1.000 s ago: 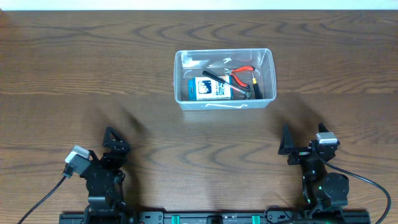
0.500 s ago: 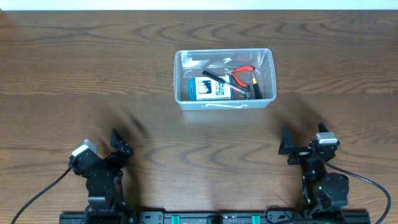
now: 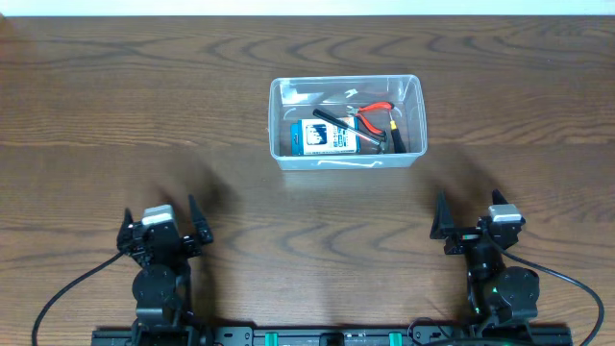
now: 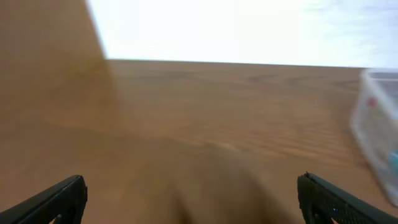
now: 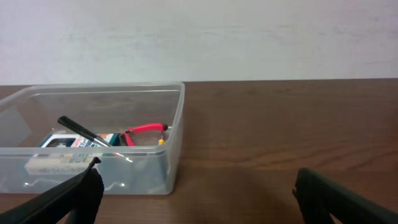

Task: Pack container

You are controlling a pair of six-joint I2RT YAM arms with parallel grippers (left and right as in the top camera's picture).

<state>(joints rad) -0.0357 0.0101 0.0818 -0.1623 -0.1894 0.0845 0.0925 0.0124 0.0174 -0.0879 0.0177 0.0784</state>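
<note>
Container [image 3: 346,161] on wooden table [image 3: 144,96], red-handled pliers [image 3: 377,109], blue-and-white box [image 3: 324,137] inside

Clear container [image 3: 336,161] on brown wooden table [image 3: 106,106]

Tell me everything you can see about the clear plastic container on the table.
The container is a clear, translucent plastic rectangular tub with rounded corners and a rimmed edge. It is open-topped and stands upright on the wooden table, centred and toward the far side. Inside lie a blue-and-white box, red-handled pliers, a black-handled tool and a yellow-and-black item.
</note>
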